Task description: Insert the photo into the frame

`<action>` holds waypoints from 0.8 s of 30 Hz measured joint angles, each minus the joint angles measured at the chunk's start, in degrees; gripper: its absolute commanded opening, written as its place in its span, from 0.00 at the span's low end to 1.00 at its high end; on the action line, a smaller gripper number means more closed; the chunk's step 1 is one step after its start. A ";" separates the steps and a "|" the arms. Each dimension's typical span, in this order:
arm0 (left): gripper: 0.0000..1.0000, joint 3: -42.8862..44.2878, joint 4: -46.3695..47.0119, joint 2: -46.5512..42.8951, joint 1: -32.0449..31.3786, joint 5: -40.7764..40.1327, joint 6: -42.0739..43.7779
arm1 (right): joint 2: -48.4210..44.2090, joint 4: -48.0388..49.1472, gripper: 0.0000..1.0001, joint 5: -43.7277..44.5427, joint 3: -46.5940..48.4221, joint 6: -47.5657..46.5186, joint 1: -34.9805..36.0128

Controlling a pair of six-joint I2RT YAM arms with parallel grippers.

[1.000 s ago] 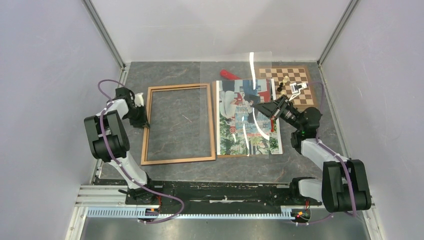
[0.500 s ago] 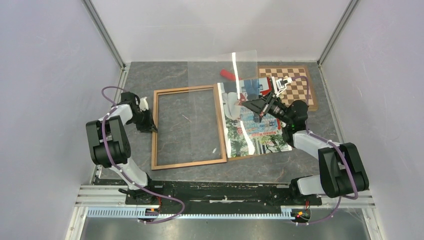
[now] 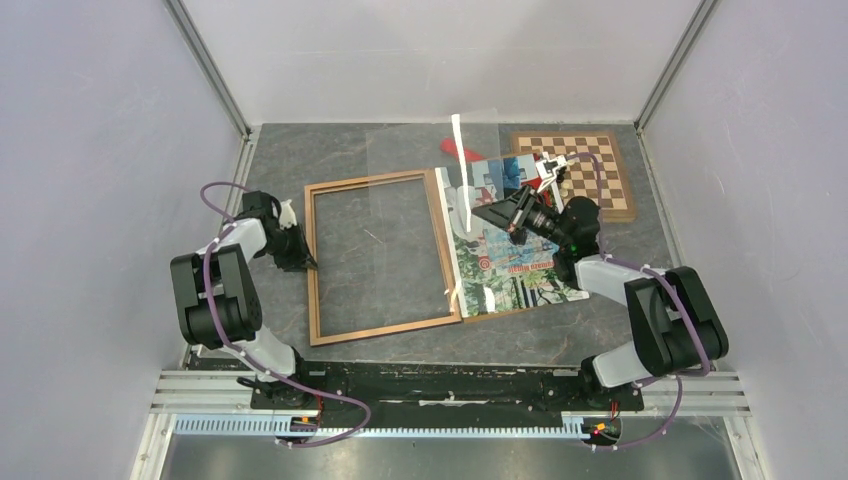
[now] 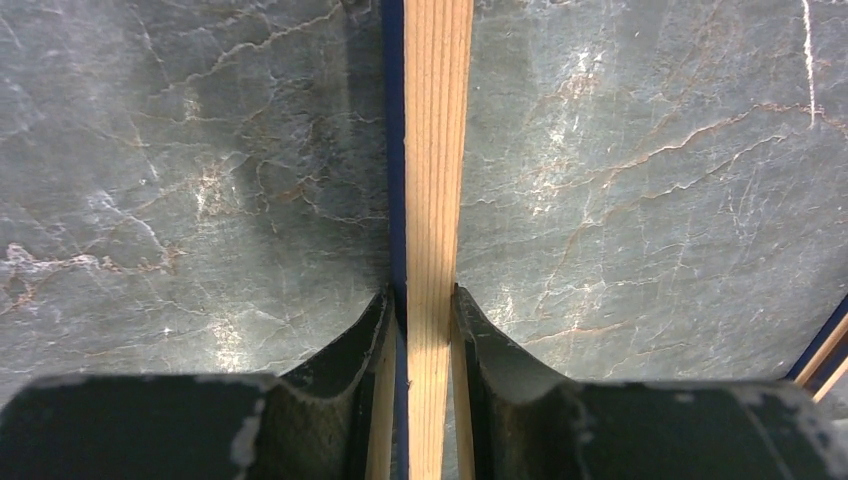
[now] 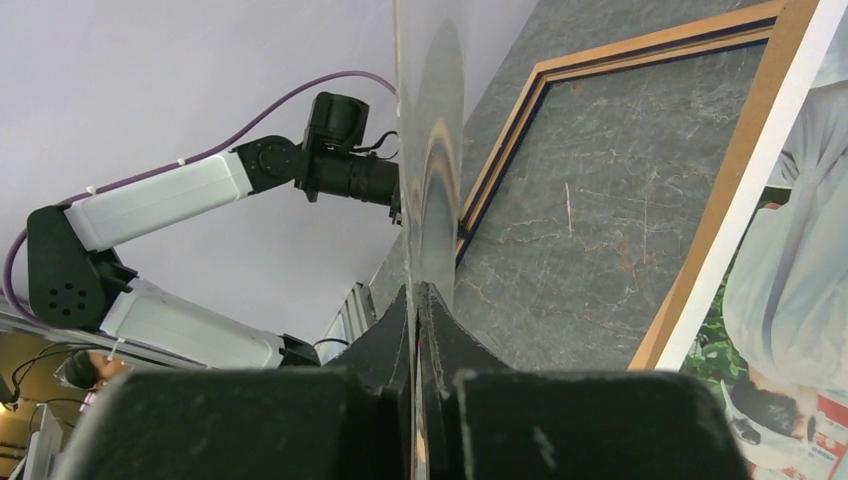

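Note:
The frame [image 3: 385,328], light wood with a dark blue edge, lies flat on the grey table left of centre. My left gripper [image 3: 305,262] is shut on its left bar; in the left wrist view the bar [image 4: 435,150] runs straight between the jaws [image 4: 425,300]. The photo [image 3: 510,265] lies face up just right of the frame, slightly skewed. My right gripper [image 3: 480,212] hovers over the photo's upper part, shut on the edge of a clear sheet [image 3: 420,170] that tilts up over the frame. The right wrist view shows the sheet [image 5: 430,150] pinched edge-on in my right gripper [image 5: 418,290].
A wooden chessboard [image 3: 590,165] with a few pieces sits at the back right. A red object [image 3: 460,150] lies behind the photo. A brown panel edge [image 5: 700,250] shows under the photo. Cell walls close in on three sides.
The left gripper has dragged the frame rightward and turned it slightly. The right gripper has carried the clear sheet left, over the frame. The photo has skewed a little.

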 measured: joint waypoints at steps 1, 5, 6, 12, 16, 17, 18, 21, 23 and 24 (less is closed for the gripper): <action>0.20 0.00 -0.02 -0.20 0.00 0.02 -0.17 | 0.55 -0.04 0.00 0.04 0.33 0.02 0.24; 0.41 0.00 -0.28 -1.05 0.00 0.04 -0.35 | 2.45 0.20 0.00 0.35 1.81 0.70 1.05; 0.45 0.04 -0.46 -1.20 0.00 0.07 -0.39 | 2.86 0.17 0.00 0.50 2.14 0.94 1.14; 0.55 2.01 -1.44 -1.97 0.00 2.21 -0.85 | 5.64 0.24 0.00 0.98 3.54 2.14 2.40; 0.57 2.64 -1.92 -1.97 0.00 2.71 -0.85 | 8.09 0.90 0.00 1.14 3.72 3.19 4.07; 0.57 2.64 -2.03 -1.97 0.00 2.69 -0.85 | 8.76 1.07 0.00 1.14 3.78 3.52 4.48; 0.58 2.64 -2.08 -1.99 0.00 2.69 -0.85 | 9.35 1.11 0.00 1.14 3.89 3.98 4.92; 0.58 2.86 -2.40 -2.25 0.00 2.47 -0.83 | 10.93 1.92 0.00 1.11 4.46 5.68 6.03; 0.59 3.41 -2.99 -2.93 0.00 2.10 -0.81 | 11.67 2.69 0.00 1.09 5.09 6.95 6.56; 0.59 3.74 -3.23 -3.45 0.00 1.79 -0.81 | 11.96 3.19 0.00 1.11 5.53 7.72 6.78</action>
